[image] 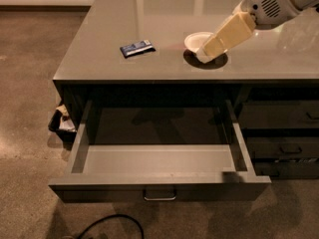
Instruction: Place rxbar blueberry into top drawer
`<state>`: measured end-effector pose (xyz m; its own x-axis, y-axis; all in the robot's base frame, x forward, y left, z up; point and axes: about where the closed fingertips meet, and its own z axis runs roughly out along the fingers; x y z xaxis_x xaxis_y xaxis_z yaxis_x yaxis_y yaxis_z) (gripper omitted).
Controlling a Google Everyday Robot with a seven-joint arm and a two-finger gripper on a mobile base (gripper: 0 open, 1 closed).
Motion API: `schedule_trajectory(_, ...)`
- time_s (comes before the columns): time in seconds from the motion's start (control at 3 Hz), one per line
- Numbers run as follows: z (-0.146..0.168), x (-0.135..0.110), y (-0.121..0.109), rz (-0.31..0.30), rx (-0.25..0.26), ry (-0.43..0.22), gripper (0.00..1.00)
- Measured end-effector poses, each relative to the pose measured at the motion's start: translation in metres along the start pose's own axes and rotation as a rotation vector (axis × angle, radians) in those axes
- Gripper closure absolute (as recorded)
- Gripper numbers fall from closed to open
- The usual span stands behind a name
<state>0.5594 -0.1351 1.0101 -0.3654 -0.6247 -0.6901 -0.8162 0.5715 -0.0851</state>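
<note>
The top drawer (159, 184) stands pulled fully out below the worktop (94, 63), its light grey floor bare and its small metal handle (159, 197) facing the camera, which suits a drop from above: anything lifted off the front edge need only travel toward 6 o'clock to be over the opening. The rxbar blueberry (136, 48) lies flat on the worktop, untouched, at about 9 o'clock from the white bowl (196, 39) and apart from it. The gripper (206, 53) reaches in from 2 o'clock on its white arm, its beige tip well above the worktop, hiding part of the bowl, so it sits well to the 3 o'clock side of the bar, not above it; whether the jaws are parted or closed I cannot tell, and nothing appears to be held. The bar looks like a small, thin rectangle in a dark blue wrapper with pale lettering, turned slightly askew to the worktop's edge. Being so flat, it probably offers little height to grip.
</note>
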Motion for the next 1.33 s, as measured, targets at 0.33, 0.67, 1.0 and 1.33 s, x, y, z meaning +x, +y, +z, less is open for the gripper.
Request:
schedule_trajectory(0.33,0.028,-0.01,-0.017,0.093,0.024,-0.035,0.0)
schedule_trajectory(0.67,0.056,-0.04,-0.04,0.171,0.1,-0.089,0.0)
schedule_trajectory(1.0,0.087,-0.073,-0.068,0.283,0.189,-0.141,0.0)
schedule_trajectory(1.33,0.089,-0.074,-0.068,0.285,0.187,-0.144,0.0)
